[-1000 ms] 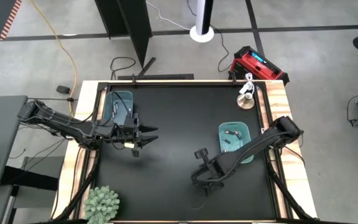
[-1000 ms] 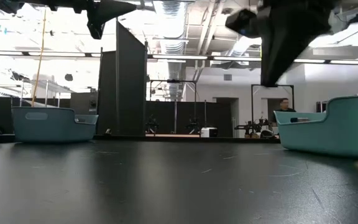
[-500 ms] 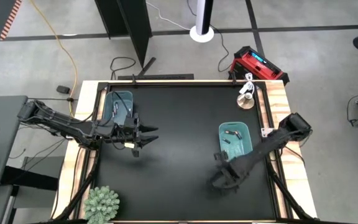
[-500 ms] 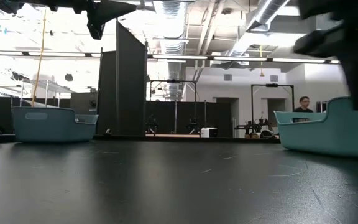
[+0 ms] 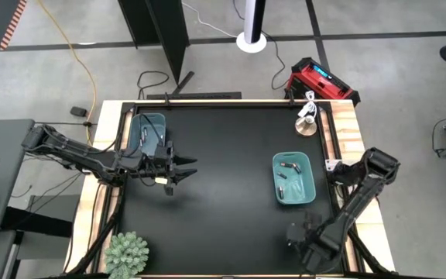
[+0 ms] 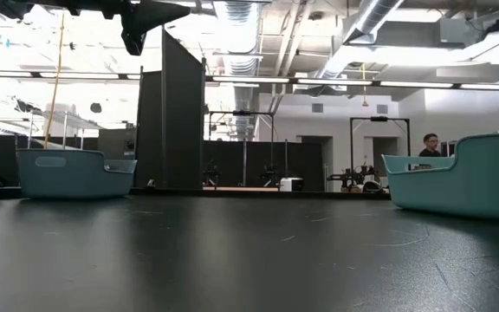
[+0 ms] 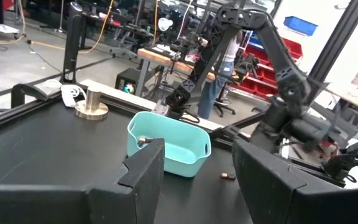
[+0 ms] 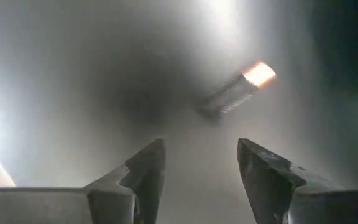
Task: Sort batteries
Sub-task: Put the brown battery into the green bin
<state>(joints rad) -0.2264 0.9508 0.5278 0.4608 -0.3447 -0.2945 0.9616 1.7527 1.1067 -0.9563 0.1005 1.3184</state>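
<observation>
While the high view lays out the whole black table top point(image 5: 223, 139), the right wrist view shows up close the small dark cylindrical battery with a glowing orange-pink end point(image 8: 236, 93), lying loose on the table just ahead of the right gripper point(image 8: 201, 168). That gripper's two dark fingers point(image 8: 145, 171) stand apart with a clear gap between them, holding nothing. From above, the right gripper point(image 5: 304, 240) sits low near the table's 5 o'clock edge, below the teal plastic bin on the right point(image 5: 293, 178), and the battery in front of it cannot be made out there.

Inside that right bin the high view picks out several small slim batteries point(image 5: 287, 166), some pale and some dark. A second teal plastic bin point(image 5: 147, 128) stands at about 10 o'clock on the table. The left gripper point(image 5: 183, 170) hangs above the table toward 9 o'clock, just below that bin, its fingers spread and empty.

The left wrist view looks across between its own open dark fingers point(image 7: 145, 171) to the right bin point(image 7: 166, 144), with a pale battery end showing over its rim, and one tiny dark battery point(image 7: 227, 177) lying on the table beside the bin. It also shows a short silver metal cylinder point(image 7: 92, 104) near the table's far corner, and the right arm bending down.

The low view catches both bins at table level point(image 6: 74, 172) point(image 6: 466, 178) and the left gripper's dark tip up high point(image 6: 145, 17); the right gripper does not appear in it.
</observation>
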